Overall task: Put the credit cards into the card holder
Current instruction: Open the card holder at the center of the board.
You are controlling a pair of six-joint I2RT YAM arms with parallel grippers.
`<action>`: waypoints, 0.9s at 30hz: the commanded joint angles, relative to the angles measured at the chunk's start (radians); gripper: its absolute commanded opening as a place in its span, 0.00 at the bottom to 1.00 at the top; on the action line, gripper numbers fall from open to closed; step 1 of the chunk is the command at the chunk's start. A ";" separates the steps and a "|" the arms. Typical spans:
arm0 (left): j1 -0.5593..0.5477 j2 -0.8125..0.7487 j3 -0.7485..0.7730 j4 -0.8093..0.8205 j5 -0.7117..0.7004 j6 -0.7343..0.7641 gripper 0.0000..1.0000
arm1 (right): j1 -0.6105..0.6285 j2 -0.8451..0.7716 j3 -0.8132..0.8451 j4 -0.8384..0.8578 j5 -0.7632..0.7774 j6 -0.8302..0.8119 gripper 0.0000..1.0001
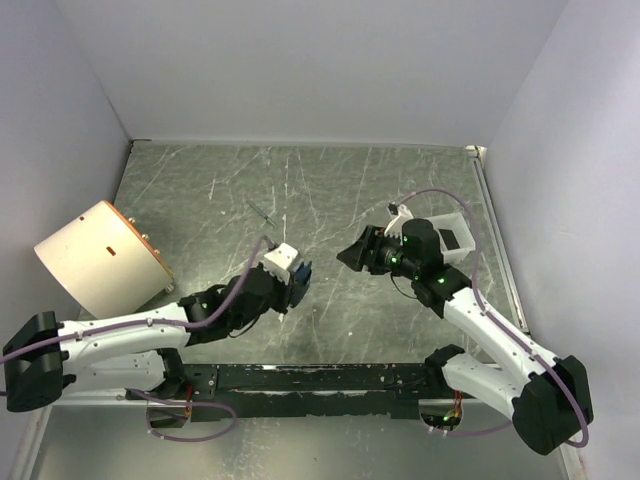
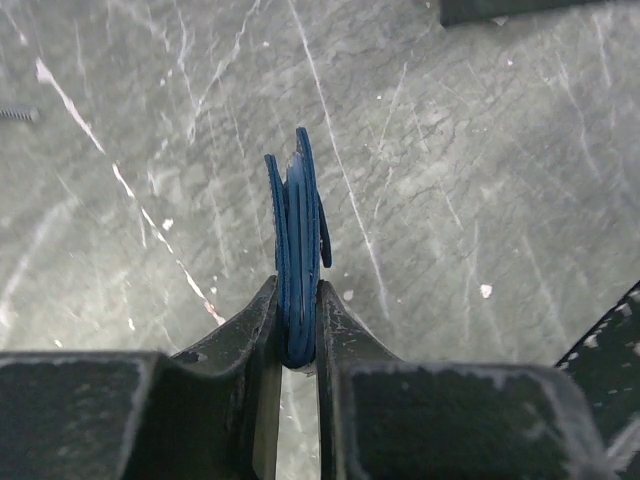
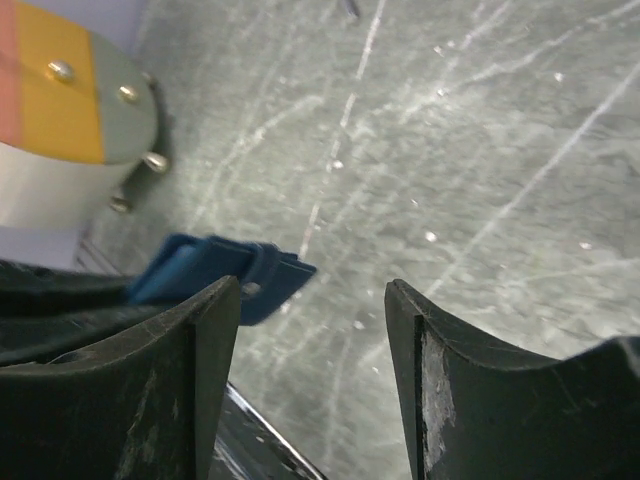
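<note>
Left gripper (image 2: 298, 305): squeezing the blue card holder (image 2: 298, 215); edge-on, so its inside is hidden.
Right gripper (image 3: 310, 292): jaws apart, holding nothing.
White tray (image 1: 458, 222): at the table (image 1: 330, 190) right edge, half behind the right arm (image 1: 490, 340).

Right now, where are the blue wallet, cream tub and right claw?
Dark blue folding card holder (image 2: 297, 250): left wrist view, upright edge.
Round cream tub (image 1: 95, 255): top view, its side.
Right claw (image 3: 310, 290): right wrist view, between fingertips.

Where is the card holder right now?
In the top view the card holder is near the middle of the table, clamped edge-on in the left end effector, with the open right end effector just to its right.
</note>
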 commanded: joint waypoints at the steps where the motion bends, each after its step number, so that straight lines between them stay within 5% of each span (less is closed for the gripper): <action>1: 0.073 -0.052 0.065 -0.148 0.129 -0.314 0.08 | 0.008 0.002 0.013 -0.110 0.021 -0.161 0.59; 11: 0.300 -0.026 0.093 -0.243 0.484 -0.549 0.08 | 0.184 -0.018 -0.043 -0.024 -0.004 -0.214 0.53; 27: 0.330 0.159 0.070 -0.198 0.665 -0.638 0.11 | 0.384 0.191 -0.072 0.112 0.121 -0.191 0.52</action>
